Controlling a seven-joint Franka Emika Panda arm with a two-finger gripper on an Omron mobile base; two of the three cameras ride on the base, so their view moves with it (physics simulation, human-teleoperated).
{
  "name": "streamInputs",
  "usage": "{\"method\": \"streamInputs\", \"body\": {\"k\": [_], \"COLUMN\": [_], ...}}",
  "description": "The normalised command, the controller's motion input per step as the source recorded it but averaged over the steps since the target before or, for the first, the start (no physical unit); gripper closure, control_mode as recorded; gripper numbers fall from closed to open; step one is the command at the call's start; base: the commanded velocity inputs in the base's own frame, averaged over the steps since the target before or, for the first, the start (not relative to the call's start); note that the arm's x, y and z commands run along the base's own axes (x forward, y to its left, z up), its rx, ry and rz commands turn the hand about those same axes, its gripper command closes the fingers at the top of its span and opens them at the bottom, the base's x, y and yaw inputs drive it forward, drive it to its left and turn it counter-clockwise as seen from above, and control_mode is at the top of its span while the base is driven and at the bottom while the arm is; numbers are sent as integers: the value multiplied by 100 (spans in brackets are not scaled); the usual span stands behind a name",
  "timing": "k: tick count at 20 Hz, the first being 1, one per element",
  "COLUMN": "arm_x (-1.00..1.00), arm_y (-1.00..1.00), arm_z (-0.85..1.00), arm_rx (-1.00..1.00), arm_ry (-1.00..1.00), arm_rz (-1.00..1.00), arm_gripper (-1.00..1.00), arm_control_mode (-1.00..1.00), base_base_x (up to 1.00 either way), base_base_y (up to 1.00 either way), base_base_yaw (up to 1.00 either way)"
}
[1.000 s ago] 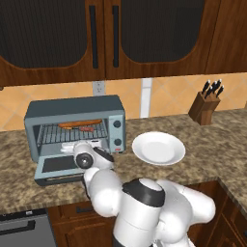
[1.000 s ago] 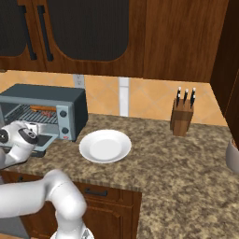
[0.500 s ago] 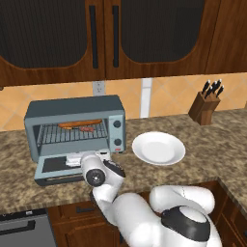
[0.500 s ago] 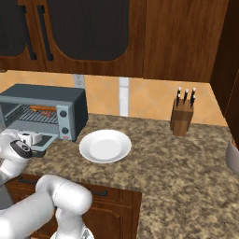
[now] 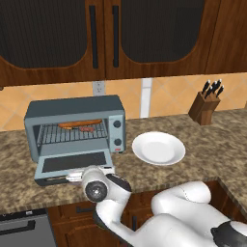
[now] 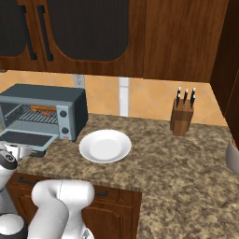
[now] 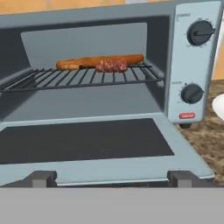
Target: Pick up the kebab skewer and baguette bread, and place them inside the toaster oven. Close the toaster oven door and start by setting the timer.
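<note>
- Toaster oven [image 5: 77, 126], blue-grey boxy metal: set on the speckled brown granite tabletop [image 5: 193, 144] against the wall, under dark wood cabinets.
- Smooth orange-brown baguette bread [image 7: 98, 61] and thin kebab skewer with dark red-brown meat chunks [image 7: 111, 66]: both lying on the wire rack [image 7: 78, 77] inside, skewer just in front of the loaf, apparently touching.
- Blue-grey framed toaster oven door with dark glass [image 7: 87, 144]: dropped flat, front edge close to the tabletop lip.
- Pincer [image 7: 111, 179]: spread wide, holding nothing, fingertips low at the door's front edge near its bar handle.
- Risk: lifting off-centre or with only one fingertip under the handle likely to let the door slip and drop open again.
- Risk: pushing forward rather than up may shove the whole oven back or jolt the food on the rack.
- Risk: swinging too high afterward may clip the upper knob [image 7: 199, 33] or lower knob [image 7: 191, 93].
- Room: round white plate [image 5: 158, 148] near the oven's right side; wooden knife block [image 5: 206, 107] well apart; open tabletop between.
</note>
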Motion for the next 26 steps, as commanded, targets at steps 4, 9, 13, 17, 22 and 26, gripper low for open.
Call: {"method": "streamInputs", "body": {"k": [4,9,13,17,22,26], "arm_x": [-64,-22,-1,0,0,0], "arm_y": [6,2,0,5,4,3], "arm_z": [0,-3,-9,-19,-16,-9], "arm_rx": [0,2,0,0,0,0], "arm_ry": [13,7,2,0,0,0], "arm_rz": [0,0,0,0,0,0], "arm_gripper": [-100,-100,-100,-100,-100,-100], "arm_control_mode": [-100,-100,-100,-100,-100,-100], "base_base_x": [0,0,0,0,0,0], "base_base_y": [0,0,0,0,0,0], "base_base_yaw": [0,0,0,0,0,0]}}
